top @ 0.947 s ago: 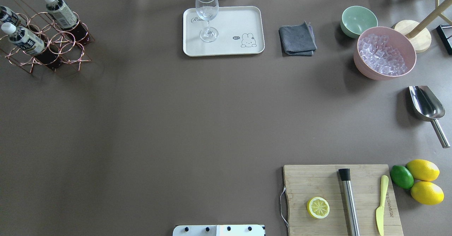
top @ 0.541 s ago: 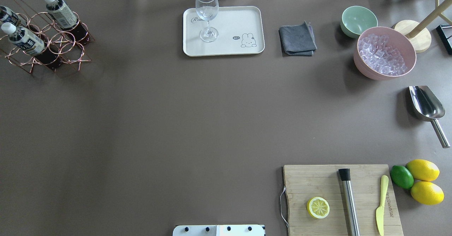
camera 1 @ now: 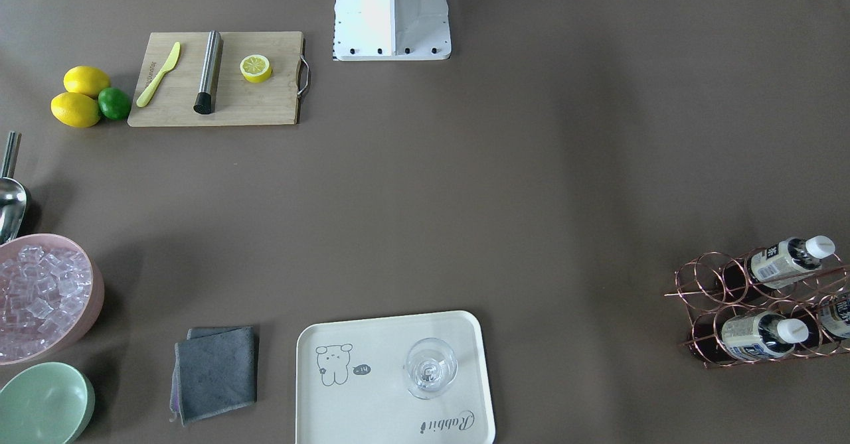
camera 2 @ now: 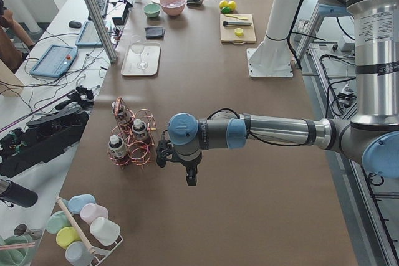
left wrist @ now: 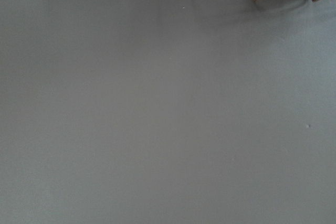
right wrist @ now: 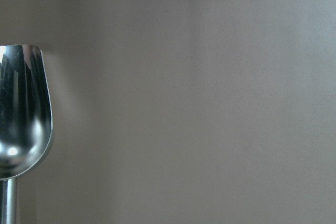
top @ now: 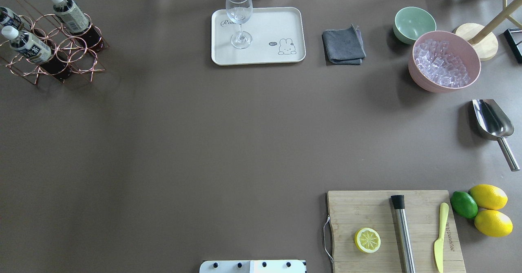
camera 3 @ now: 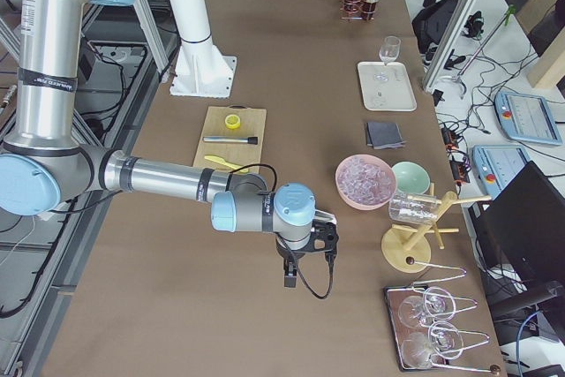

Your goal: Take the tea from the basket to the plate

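The tea, a small bottle with a black-and-white label and white cap, stands tilted in the copper wire basket at the table's far left; it also shows in the front view. A beige-label bottle and a third bottle share the basket. The cream plate at the far middle carries a wine glass. My left gripper hovers just beside the basket. My right gripper hangs over the right end. I cannot tell whether either is open.
A grey cloth, green bowl and pink bowl of ice stand at the far right. A steel scoop lies at the right edge. A cutting board holds a lemon half, muddler and knife; lemons and a lime lie beside it.
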You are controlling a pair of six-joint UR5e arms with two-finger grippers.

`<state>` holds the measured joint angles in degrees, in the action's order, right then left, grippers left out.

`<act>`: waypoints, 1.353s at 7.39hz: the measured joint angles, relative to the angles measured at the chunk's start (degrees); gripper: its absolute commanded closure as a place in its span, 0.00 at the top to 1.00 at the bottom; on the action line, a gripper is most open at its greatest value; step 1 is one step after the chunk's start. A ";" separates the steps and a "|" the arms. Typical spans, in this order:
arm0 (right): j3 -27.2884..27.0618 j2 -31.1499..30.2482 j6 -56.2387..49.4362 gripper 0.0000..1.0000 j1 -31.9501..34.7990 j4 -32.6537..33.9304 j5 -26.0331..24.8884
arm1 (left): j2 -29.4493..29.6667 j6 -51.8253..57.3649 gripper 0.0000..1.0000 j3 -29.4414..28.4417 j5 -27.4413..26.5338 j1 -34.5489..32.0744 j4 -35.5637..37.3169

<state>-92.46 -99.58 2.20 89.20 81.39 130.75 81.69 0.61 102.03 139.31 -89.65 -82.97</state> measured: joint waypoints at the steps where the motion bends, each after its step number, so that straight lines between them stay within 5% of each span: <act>1: 0.17 0.00 0.00 1.00 -0.02 0.00 0.02 | -0.01 -0.01 0.98 0.03 0.03 -0.02 0.01; 8: 0.28 0.00 0.09 1.00 -0.02 0.00 0.36 | 0.51 -1.96 0.98 0.64 0.14 -0.02 0.32; 10: 0.22 0.00 0.08 1.00 0.01 0.00 0.38 | 3.44 -15.98 0.98 0.00 0.44 -0.02 0.51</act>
<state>-92.24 -99.58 2.28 89.20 81.39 131.13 85.14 -15.36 102.03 139.75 -89.67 -82.46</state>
